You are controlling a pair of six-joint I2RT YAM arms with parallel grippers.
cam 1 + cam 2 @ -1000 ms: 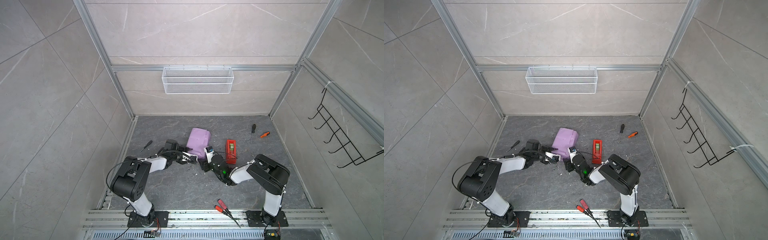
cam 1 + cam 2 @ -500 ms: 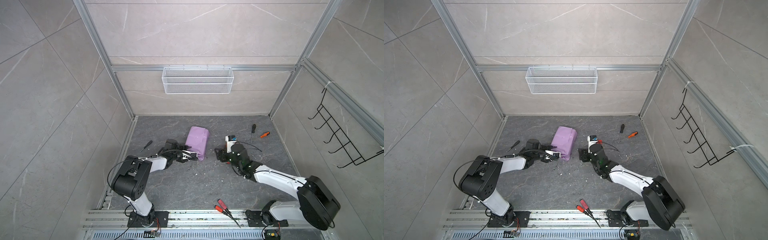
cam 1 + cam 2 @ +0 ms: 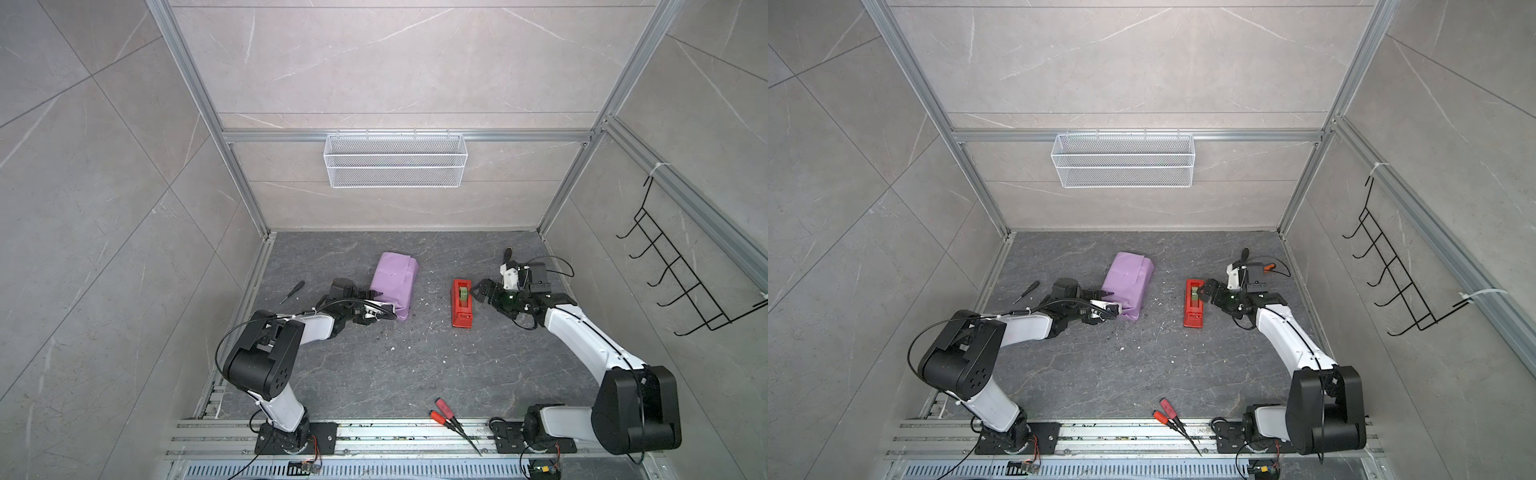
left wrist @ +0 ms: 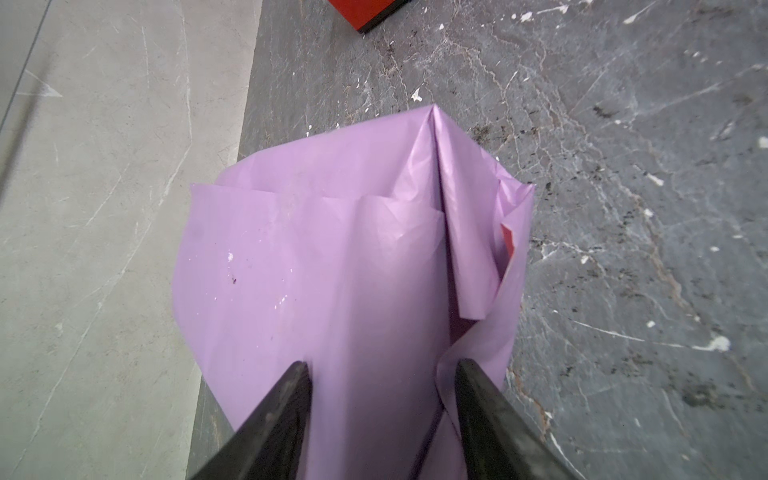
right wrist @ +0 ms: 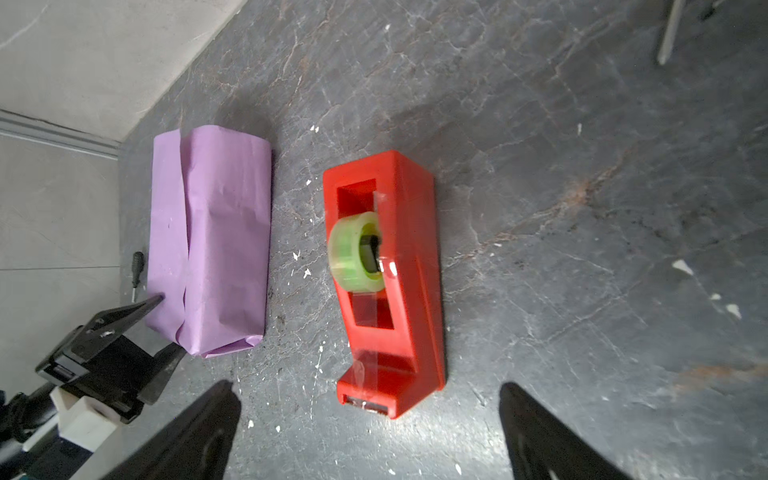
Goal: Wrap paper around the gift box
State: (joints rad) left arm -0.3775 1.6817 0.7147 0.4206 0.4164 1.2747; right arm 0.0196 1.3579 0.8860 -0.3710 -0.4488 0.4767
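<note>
In both top views: the paper [image 3: 394,284] folded into a lilac bundle on the tabletop [image 3: 374,374], left of centre; gift box not to be made out under the folds. Left gripper [image 3: 384,302] at the bundle's near-left corner, jaws partway apart. Red tape dispenser [image 3: 461,305] right of the bundle, apart from it. Right gripper [image 3: 481,291] just right of the dispenser, jaws wide, holding nothing. Black screwdriver [image 3: 292,291] further left; red-handled tool [image 3: 446,411] by the near rail; another screwdriver [image 3: 507,254] half hidden behind the right wrist.

Left wrist view: fingertips [image 4: 297,374] astride creased paper; clamped or merely touching, impossible to tell. Dispenser cut off at the edge.

Right wrist view: whole dispenser with green roll [image 5: 357,249], seen between spread fingers [image 5: 216,415]; bundle beyond, left gripper at its corner.
</note>
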